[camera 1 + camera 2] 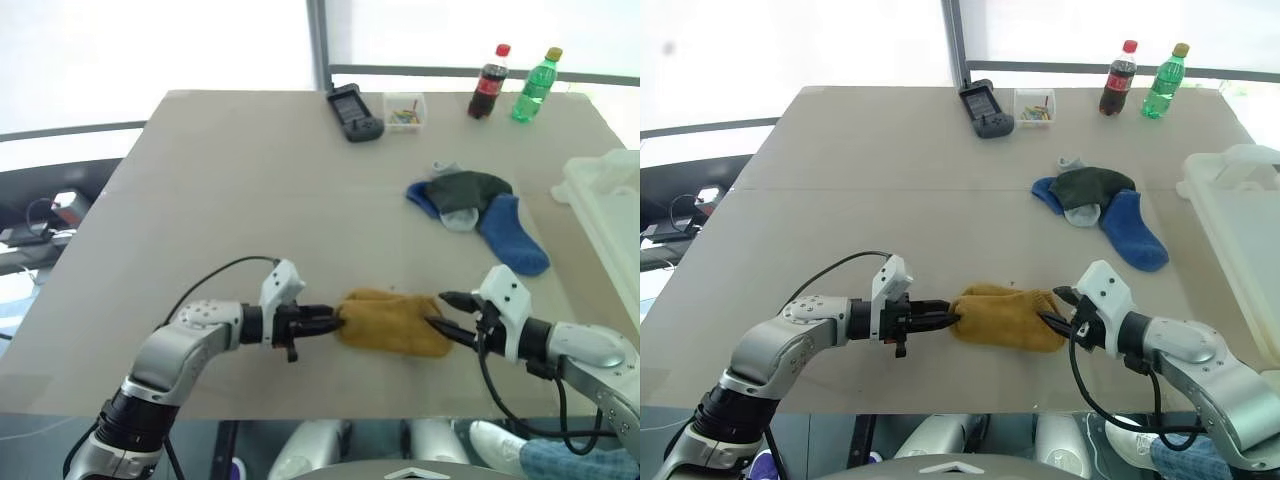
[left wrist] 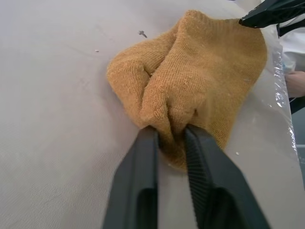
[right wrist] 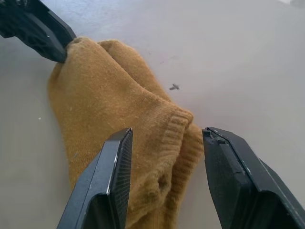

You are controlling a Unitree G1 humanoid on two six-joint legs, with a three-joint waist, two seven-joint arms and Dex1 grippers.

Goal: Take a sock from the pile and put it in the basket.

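Observation:
A mustard yellow sock (image 1: 392, 322) lies crumpled on the table near its front edge, apart from the pile. My left gripper (image 1: 335, 321) is shut on the sock's left end, pinching a fold of the knit (image 2: 200, 71) between its fingers. My right gripper (image 1: 443, 312) is open at the sock's right end, its jaws either side of the ribbed cuff (image 3: 176, 129). The pile (image 1: 470, 205) of blue, dark grey-green and pale grey socks lies farther back on the right. The whitish basket (image 1: 610, 200) stands at the table's right edge.
At the back of the table stand a black device (image 1: 354, 112), a small clear box of colourful bits (image 1: 404, 110), a cola bottle (image 1: 487, 82) and a green bottle (image 1: 535, 86). The table's front edge runs just below both grippers.

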